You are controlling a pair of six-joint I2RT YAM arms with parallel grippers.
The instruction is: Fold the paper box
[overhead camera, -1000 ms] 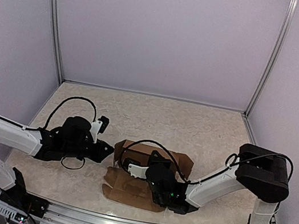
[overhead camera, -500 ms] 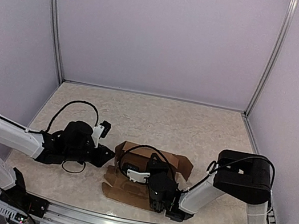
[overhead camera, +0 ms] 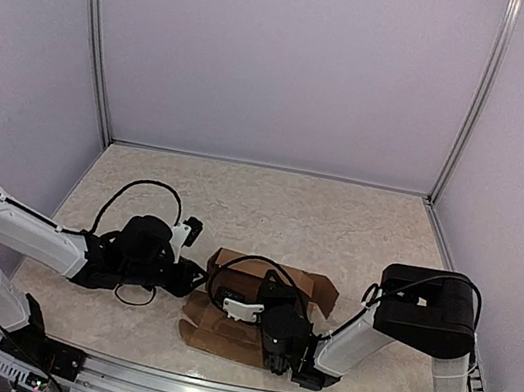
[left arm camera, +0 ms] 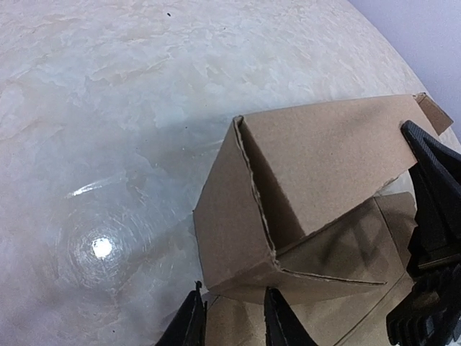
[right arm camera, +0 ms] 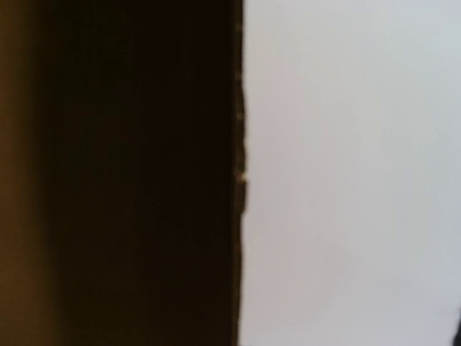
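left gripper (left arm camera: 234, 326) low, pointing right, jaws slightly apart | right gripper (left arm camera: 425, 166) low, pointing to the back, closed tight

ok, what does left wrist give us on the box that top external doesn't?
Left wrist only: a close-up of the paper box corner with its raised wall and creased seam, the left gripper with its fingertips slightly apart at the box's lower edge, and glare on the table.
Top external only: the whole left arm and the right arm reaching over the box, the flat flap toward the near edge, and the enclosure wall.
Both: the brown box, partly folded, on the marbled table.
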